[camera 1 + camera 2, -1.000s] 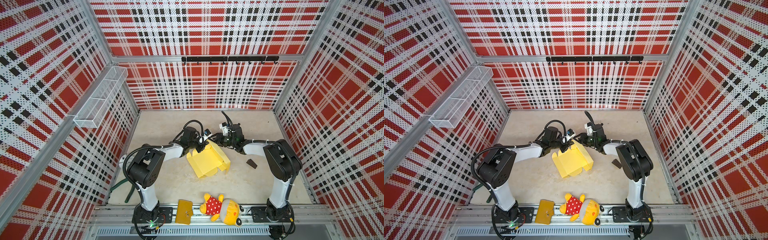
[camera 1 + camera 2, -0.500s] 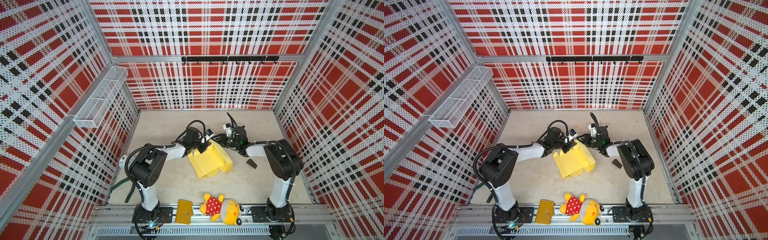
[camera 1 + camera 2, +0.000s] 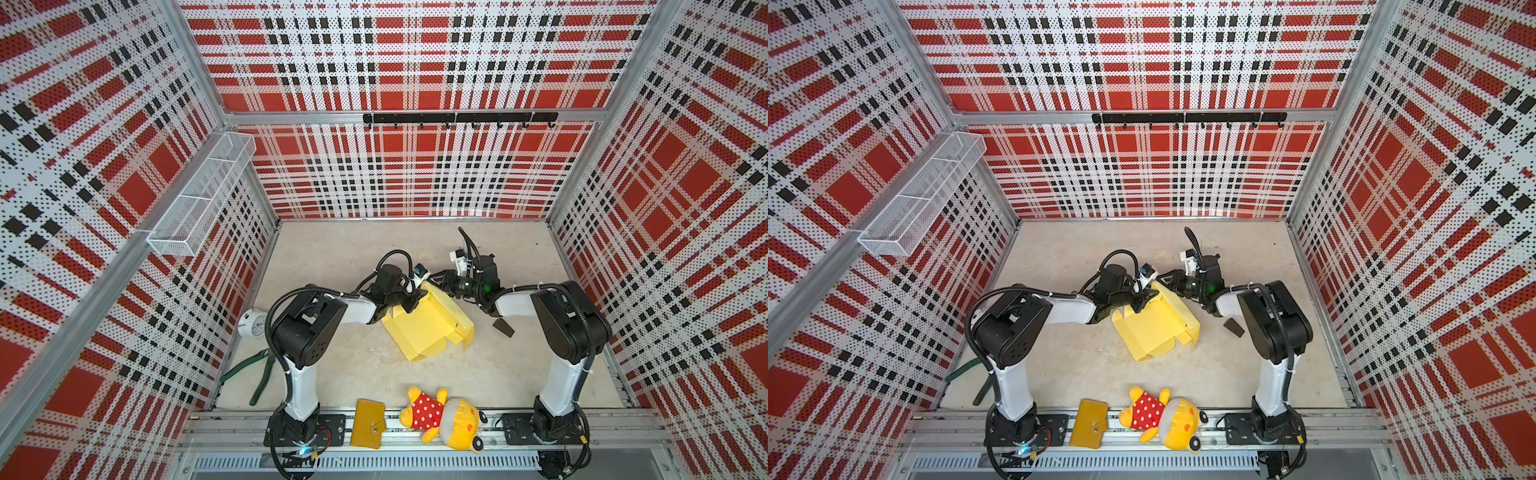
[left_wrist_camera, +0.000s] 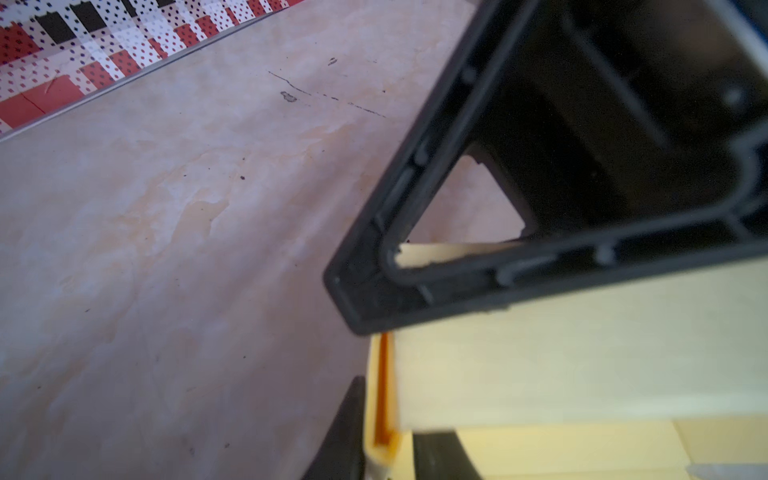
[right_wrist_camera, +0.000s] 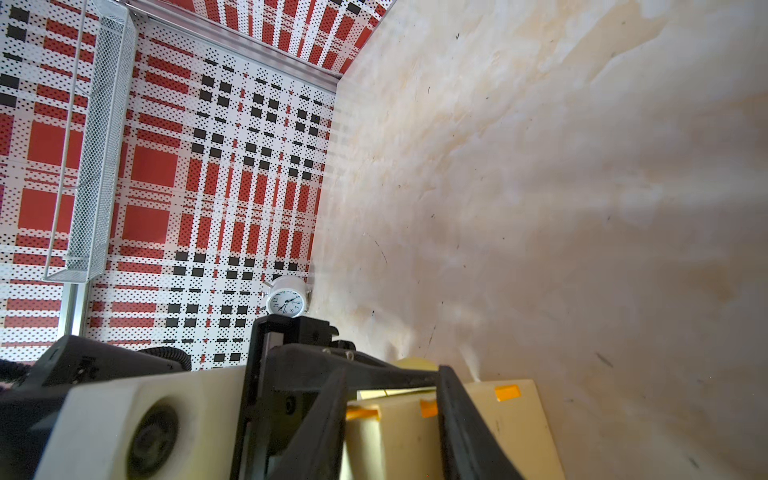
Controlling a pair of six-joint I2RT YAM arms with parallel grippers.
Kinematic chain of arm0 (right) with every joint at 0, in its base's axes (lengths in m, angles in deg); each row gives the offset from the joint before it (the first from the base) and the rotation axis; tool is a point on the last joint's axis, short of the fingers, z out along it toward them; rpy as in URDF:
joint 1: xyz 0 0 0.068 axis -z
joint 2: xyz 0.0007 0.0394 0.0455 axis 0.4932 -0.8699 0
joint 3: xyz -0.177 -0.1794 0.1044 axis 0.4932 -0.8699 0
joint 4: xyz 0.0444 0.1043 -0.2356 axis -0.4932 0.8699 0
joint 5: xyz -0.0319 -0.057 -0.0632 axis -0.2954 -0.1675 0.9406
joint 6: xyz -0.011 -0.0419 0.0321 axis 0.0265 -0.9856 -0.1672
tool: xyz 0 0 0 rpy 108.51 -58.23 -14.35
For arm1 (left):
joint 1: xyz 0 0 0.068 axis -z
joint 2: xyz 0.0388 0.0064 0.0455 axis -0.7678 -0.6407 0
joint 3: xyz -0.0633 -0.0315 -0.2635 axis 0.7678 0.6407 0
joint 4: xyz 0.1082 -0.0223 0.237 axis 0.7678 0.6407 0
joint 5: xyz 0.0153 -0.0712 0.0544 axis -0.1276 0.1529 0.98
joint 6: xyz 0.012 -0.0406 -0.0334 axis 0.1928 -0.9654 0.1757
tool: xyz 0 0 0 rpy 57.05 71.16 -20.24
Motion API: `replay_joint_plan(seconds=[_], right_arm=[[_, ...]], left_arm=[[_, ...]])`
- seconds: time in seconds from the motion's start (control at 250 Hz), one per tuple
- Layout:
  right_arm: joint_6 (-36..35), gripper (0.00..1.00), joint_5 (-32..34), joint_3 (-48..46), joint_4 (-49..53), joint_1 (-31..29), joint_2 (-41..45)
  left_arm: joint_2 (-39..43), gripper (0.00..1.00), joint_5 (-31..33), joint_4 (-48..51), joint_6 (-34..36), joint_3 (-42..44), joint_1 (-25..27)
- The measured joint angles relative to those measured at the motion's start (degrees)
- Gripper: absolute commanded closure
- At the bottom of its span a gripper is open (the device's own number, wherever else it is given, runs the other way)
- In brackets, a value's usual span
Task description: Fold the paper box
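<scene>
Left pincer (image 3: 411, 301) gripping paper box (image 3: 428, 329) far edge, open table (image 3: 353, 249) beyond

Perforated walls (image 3: 415, 62) in red, white and black plaid close three sides. A black hook rail (image 3: 459, 118) runs across the back wall along an aluminium crossbar (image 3: 291, 118). Left of the hook rail, a white wire-mesh shelf (image 3: 199, 203) hangs on the side wall. Below the hook rail lies a pale marbled floor (image 3: 353, 249), scuffed and evenly lit.

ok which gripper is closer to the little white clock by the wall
Left. The left gripper grips the paper box edge facing the clock; the right gripper is at the box's far corner, further from the clock.
</scene>
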Motion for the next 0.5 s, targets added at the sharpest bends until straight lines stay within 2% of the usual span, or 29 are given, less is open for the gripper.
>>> replay_joint_plan(seconds=[0.152,0.316,0.404,0.5], right_arm=[[0.04,0.66,0.61,-0.79,0.04,0.0,0.9],[0.92,0.68,1.44,-1.75,-1.57,0.17,1.03],[1.49,0.68,1.88,-2.36,-2.89,0.22,1.03],[1.92,0.68,2.34,-2.95,-4.0,0.26,1.07]], left_arm=[[-0.26,0.94,2.32,-1.25,-1.36,0.26,0.7],[-0.44,0.96,5.03,-1.97,-1.99,0.26,1.95],[-0.57,0.95,6.49,-2.29,-2.27,0.26,2.56],[-0.66,0.84,8.37,-2.56,-2.27,0.26,3.23]])
